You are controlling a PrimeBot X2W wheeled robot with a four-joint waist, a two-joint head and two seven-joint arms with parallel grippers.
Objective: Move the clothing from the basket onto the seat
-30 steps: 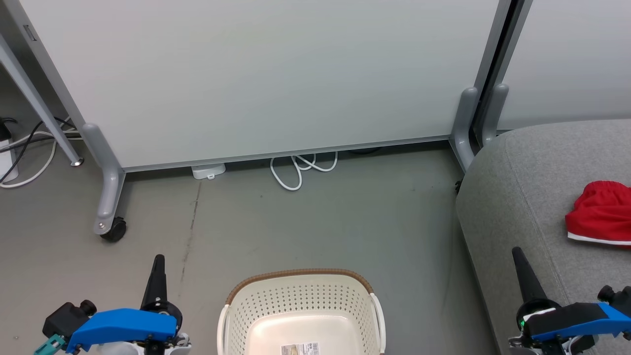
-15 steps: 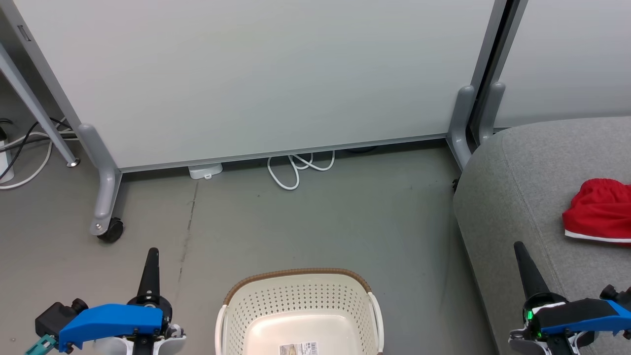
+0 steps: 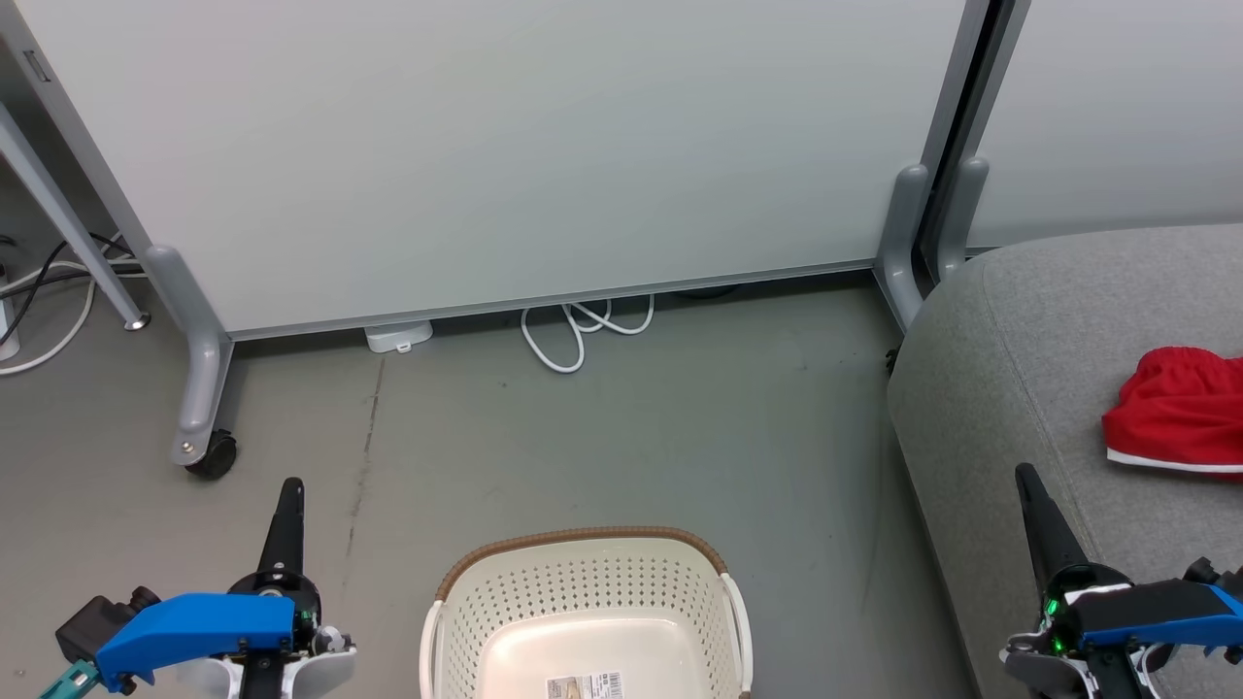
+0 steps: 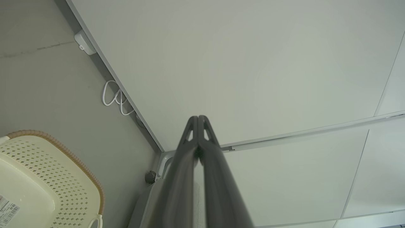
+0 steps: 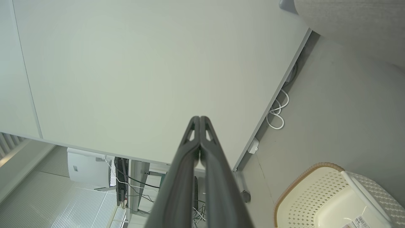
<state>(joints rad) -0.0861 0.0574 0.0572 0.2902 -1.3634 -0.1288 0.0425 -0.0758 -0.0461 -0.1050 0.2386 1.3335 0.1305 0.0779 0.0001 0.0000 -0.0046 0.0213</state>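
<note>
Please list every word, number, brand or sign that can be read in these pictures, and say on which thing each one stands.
No text is legible.
White label sticker on the floor of the cream-white perforated plastic basket: printed lines and a barcode, too small to read.
Small dark tag on the grey metal partition frame: too small and blurred to read.

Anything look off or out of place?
Nothing stands out. Red clothing lies bunched on the seat; the basket stands upright; a white cable loops under the partition; left hand and right hand shut, empty.
</note>
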